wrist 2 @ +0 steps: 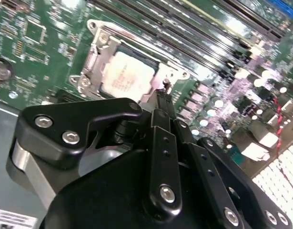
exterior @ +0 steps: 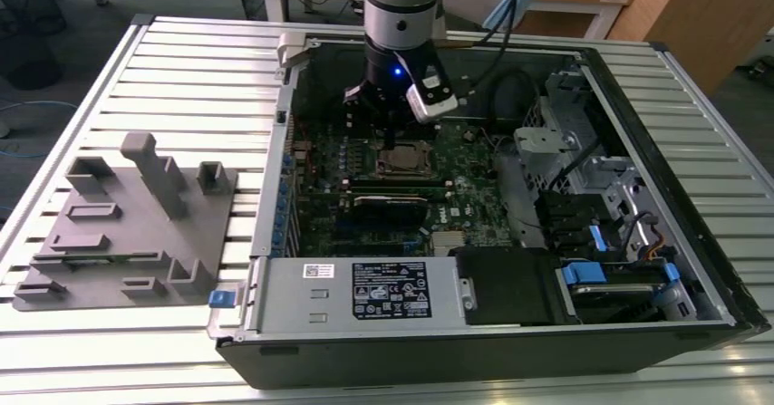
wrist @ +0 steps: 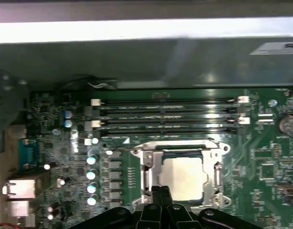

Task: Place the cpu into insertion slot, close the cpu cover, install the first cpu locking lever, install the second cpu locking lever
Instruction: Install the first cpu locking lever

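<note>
Lever step in hand, we judge: in the first wrist view the one cpu (wrist: 182, 177) sits in the one insertion slot (wrist: 221, 148), with the one cpu cover (wrist: 148, 171) lying down around it. The one gripper (wrist: 160, 192) stands at the socket's edge, fingers drawn narrow, nearly together, nothing discernible between them. Working a lever here calls, we reckon, for a fine, steady press kept off the green board (wrist: 260, 157); the levers we cannot count surely.

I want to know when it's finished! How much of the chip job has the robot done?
Done: the cpu lies in the insertion slot, and the cpu cover looks folded down around it. In hand: the end effector sits at the slot's edge. Left: the locking levers; I cannot tell whether either is latched.
</note>
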`<act>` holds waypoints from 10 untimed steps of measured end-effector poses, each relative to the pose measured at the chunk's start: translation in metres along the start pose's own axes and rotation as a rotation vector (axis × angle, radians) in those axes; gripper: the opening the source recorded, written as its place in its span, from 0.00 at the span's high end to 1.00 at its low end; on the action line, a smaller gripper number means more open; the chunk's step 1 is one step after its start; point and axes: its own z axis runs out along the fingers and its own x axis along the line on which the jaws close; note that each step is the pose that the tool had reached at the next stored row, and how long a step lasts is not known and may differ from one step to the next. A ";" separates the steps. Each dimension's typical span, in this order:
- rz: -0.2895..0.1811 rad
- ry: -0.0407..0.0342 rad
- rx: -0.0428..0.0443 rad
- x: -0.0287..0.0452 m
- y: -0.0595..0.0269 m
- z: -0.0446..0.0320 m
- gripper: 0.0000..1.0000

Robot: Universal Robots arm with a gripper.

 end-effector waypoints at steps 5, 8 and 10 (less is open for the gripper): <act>0.000 0.0001 0.0001 0.0025 -0.0001 -0.0014 0.89; 0.000 0.0000 -0.0003 0.0023 0.0000 -0.0071 0.89; 0.000 0.0000 -0.0003 0.0022 0.0001 -0.0113 0.89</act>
